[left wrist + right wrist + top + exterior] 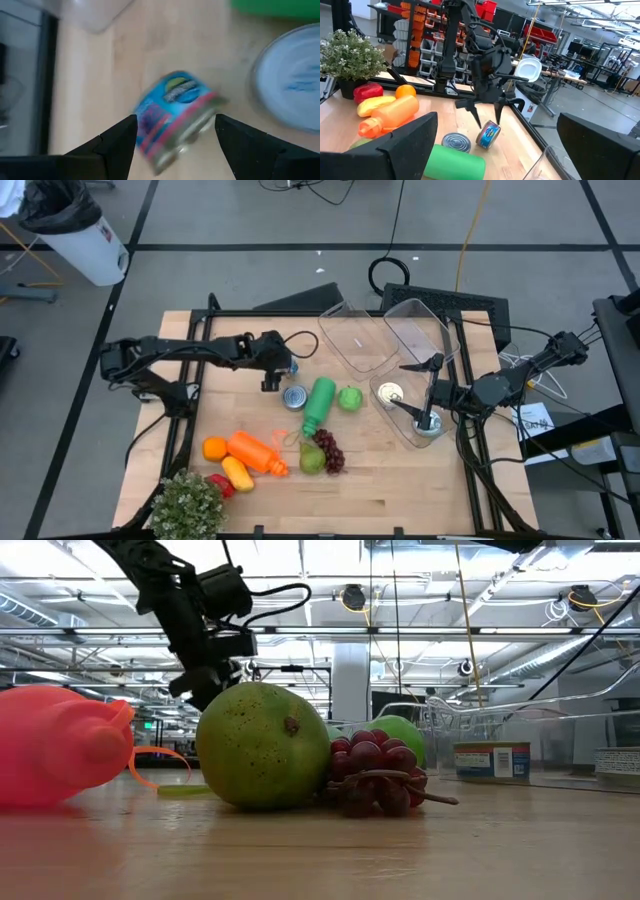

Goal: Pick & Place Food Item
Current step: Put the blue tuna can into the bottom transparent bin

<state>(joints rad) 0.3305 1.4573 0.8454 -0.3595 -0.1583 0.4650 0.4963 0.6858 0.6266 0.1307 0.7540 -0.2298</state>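
Wooden table (400,490), two cans, blue can (175,117), grey can (294,397)

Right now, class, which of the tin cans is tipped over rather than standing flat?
The blue-labelled can under the left gripper. It is tilted, label showing, while the other can beside the green bottle stands upright, lid up.

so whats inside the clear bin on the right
Two cans: one stands lid up near the left wall, another sits under the right pincer, which covers most of it. The bin holds nothing else visible.
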